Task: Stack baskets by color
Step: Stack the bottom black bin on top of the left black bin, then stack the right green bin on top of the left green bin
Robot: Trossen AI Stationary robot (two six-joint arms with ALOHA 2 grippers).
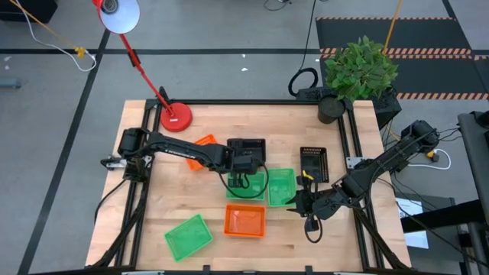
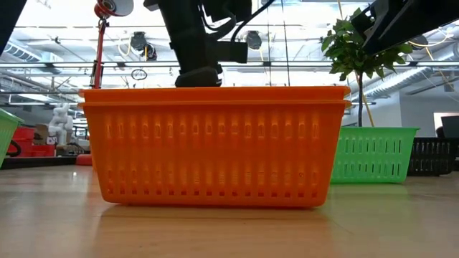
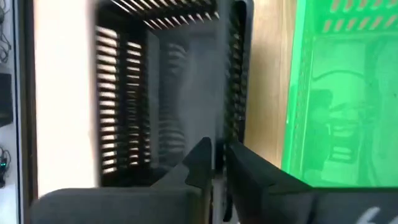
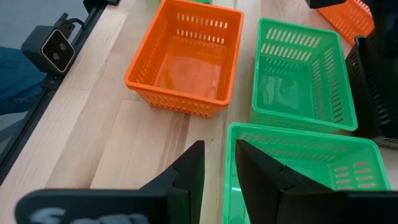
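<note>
Across the wooden bench (image 1: 153, 206) I am seeing the baskets lying scattered between the 2 dark arms. At the back edge, a potted plant (image 1: 359, 69) is standing at one corner and a red lamp base (image 1: 176, 117) near the other.

I am watching the left gripper (image 1: 246, 169) hanging over a black basket (image 1: 246, 149) at mid-bench; in the left wrist view its fingertips (image 3: 200, 155) are standing a narrow gap apart along that basket's slotted wall, and I cannot tell whether they are gripping it or parted. A green basket (image 1: 246, 186) is sitting just under the black one, toward the front. Another green basket (image 1: 281, 186) is lying just beside it, and the right gripper (image 1: 300, 202) is hovering at its front corner; in the right wrist view the fingers (image 4: 186, 174) are standing apart over that rim, clamping nothing.

An orange basket (image 1: 244, 221), showing 2 rims in the low view, is sitting near the front edge, with a tilted green basket (image 1: 188, 235) beside it. Another black basket (image 1: 314, 164) is resting near the right arm, and an orange basket (image 1: 205, 149) is lying partly hidden under the left arm.
</note>
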